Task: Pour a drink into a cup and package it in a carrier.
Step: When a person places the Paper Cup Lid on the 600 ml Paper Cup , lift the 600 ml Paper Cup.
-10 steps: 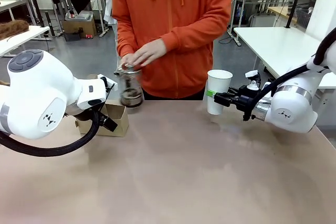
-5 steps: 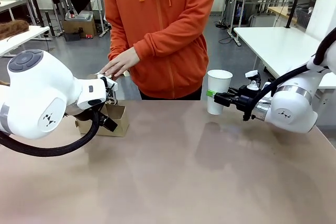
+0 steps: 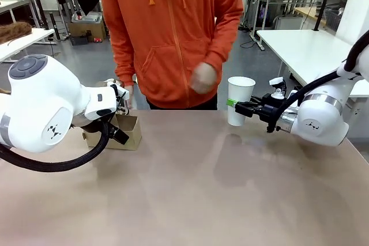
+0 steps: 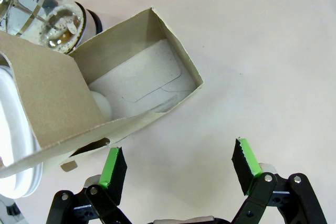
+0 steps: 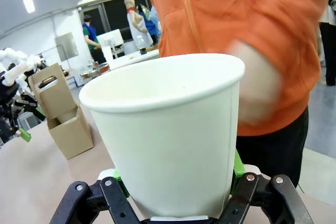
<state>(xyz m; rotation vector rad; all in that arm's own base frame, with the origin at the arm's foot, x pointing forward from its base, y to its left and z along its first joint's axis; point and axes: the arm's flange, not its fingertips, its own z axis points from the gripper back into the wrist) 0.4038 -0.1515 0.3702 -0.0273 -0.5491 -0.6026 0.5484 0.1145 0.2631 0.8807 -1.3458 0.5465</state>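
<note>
The bench (image 3: 190,194) looks as it did half a second ago, and neither arm has moved. What changed is the person (image 3: 173,33) in the orange hoodie at the far side. They have shifted left, and the hand that reached toward the far left corner is now a blurred hand (image 3: 203,78) in front of their torso.

My left arm (image 3: 43,108) sits near left and my right arm (image 3: 317,116) at the right, both where they were. The carrier (image 3: 124,132) stands at far left with its near compartment open. The cup (image 3: 239,101) is upright at far right, off the bench, and the right gripper (image 5: 178,182) has its jaws closed on the cup's lower wall, as before.

The left gripper (image 4: 179,163) hangs over bare bench just beside the carrier with its jaws wide and nothing between them. The carafe (image 4: 31,3) holding the drink (image 4: 62,31) stands against the carrier's far corner.
</note>
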